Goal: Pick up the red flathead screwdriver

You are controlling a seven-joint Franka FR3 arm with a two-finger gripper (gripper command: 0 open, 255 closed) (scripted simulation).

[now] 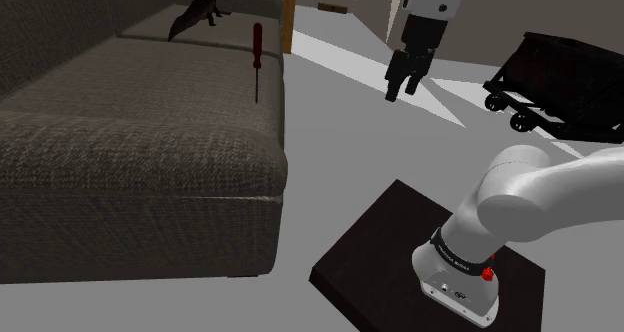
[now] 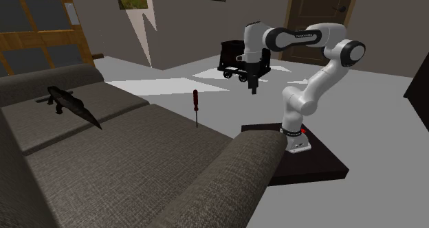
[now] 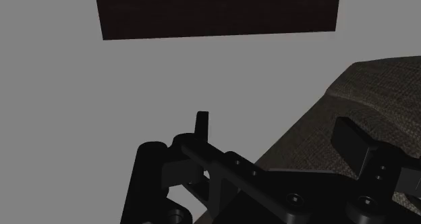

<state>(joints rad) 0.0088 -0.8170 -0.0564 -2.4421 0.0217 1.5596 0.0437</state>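
Note:
The red-handled screwdriver [image 1: 257, 60] stands upright on the brown sofa seat [image 1: 120, 130] close to the seat's front edge, with its dark shaft pointing down in the shoulder view. It also appears in the second exterior view [image 2: 195, 107]. My black gripper [image 1: 403, 85] hangs over the grey floor beside the sofa, well to the shoulder view's right of the screwdriver and higher than the seat. From the other side the gripper [image 2: 254, 88] points down. In the wrist view the gripper [image 3: 276, 135] is open and its fingers [image 3: 202, 125] hold nothing.
A dark lizard-like toy [image 1: 197, 15] lies further back on the sofa. A black wheeled cart [image 1: 560, 80] stands on the floor behind the arm. The dark stand [image 1: 400, 240] sits next to the sofa's front. A padded sofa arm [image 2: 227, 178] rises in the second exterior view's foreground.

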